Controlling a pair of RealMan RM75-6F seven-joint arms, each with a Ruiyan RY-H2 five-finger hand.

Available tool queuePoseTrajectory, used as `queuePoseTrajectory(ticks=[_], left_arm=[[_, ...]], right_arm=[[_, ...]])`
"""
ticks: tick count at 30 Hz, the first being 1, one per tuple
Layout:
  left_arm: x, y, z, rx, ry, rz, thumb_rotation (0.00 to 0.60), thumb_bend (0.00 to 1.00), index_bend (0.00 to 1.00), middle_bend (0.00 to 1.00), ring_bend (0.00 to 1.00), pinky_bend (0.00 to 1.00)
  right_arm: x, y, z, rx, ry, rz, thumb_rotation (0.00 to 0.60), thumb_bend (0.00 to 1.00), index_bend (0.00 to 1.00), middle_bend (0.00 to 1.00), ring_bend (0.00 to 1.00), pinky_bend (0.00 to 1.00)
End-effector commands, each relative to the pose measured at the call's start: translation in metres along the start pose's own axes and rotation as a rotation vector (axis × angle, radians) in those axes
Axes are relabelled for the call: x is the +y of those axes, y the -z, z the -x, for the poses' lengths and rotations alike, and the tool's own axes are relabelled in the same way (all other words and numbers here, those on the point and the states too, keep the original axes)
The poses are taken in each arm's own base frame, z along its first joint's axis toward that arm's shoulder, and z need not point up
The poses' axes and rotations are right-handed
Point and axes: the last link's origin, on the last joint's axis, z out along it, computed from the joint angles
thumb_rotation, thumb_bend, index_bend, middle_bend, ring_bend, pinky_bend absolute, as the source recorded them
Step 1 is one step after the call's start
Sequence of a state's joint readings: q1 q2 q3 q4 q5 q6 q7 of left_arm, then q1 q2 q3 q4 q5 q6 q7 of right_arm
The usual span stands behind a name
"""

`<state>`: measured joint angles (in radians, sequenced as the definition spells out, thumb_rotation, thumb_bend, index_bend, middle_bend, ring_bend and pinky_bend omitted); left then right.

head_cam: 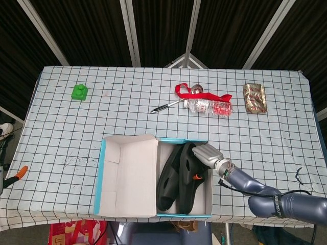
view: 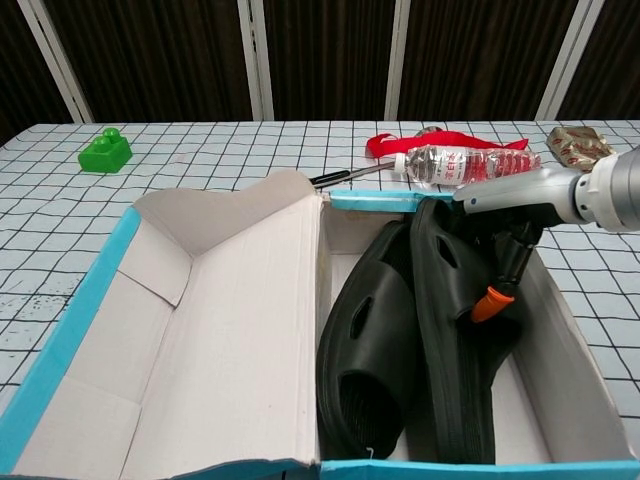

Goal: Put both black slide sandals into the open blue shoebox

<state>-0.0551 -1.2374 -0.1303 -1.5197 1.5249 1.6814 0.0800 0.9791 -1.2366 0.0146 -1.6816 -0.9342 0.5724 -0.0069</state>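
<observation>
The open blue shoebox (head_cam: 101, 173) sits near the table's front edge, its lid folded out to the left. Both black slide sandals stand on edge in its right half. The left sandal (head_cam: 168, 178) (view: 370, 340) leans against the right sandal (head_cam: 188, 184) (view: 455, 340). My right hand (head_cam: 207, 153) (view: 515, 195) reaches in from the right and holds the far end of the right sandal. An orange fingertip (view: 488, 303) presses on that sandal's side. Only an orange-tipped finger of my left hand (head_cam: 11, 178) shows at the left edge.
A green block (head_cam: 79, 92) (view: 105, 152) stands at the far left. A water bottle (head_cam: 209, 106) (view: 460, 163), a red ribbon (head_cam: 191, 92) and a ladle (head_cam: 166, 107) lie behind the box. A foil packet (head_cam: 254, 98) is at the far right.
</observation>
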Motion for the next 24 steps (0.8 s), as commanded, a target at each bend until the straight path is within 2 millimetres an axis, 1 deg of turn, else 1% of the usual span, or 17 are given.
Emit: queuePoseTrajectory(ticks=[1,7,15,19,24], left_arm=[[0.000,0.000,0.000,0.000,0.002,0.000,0.600,0.08,0.14,0.00,0.00,0.10],[-0.001,0.001,-0.002,0.002,0.007,0.001,0.600,0.08,0.14,0.00,0.00,0.10],[-0.001,0.001,-0.004,0.007,0.008,0.000,0.600,0.08,0.14,0.00,0.00,0.10],[-0.001,0.001,-0.004,0.006,0.006,-0.002,0.600,0.08,0.14,0.00,0.00,0.10],[-0.002,0.001,-0.003,0.003,0.004,-0.002,0.600,0.08,0.14,0.00,0.00,0.10]], right_arm=[[-0.014,0.001,-0.002,0.001,0.034,0.027,0.600,0.45,0.65,0.54,0.58,0.49],[-0.018,-0.003,0.006,-0.015,0.052,0.077,0.600,0.45,0.65,0.54,0.58,0.49],[-0.014,-0.016,0.018,-0.040,0.038,0.121,0.600,0.45,0.65,0.54,0.58,0.49],[-0.014,-0.021,0.021,-0.050,0.056,0.127,0.600,0.45,0.65,0.54,0.58,0.49],[-0.020,-0.022,0.019,-0.053,0.079,0.127,0.600,0.45,0.65,0.54,0.58,0.49]])
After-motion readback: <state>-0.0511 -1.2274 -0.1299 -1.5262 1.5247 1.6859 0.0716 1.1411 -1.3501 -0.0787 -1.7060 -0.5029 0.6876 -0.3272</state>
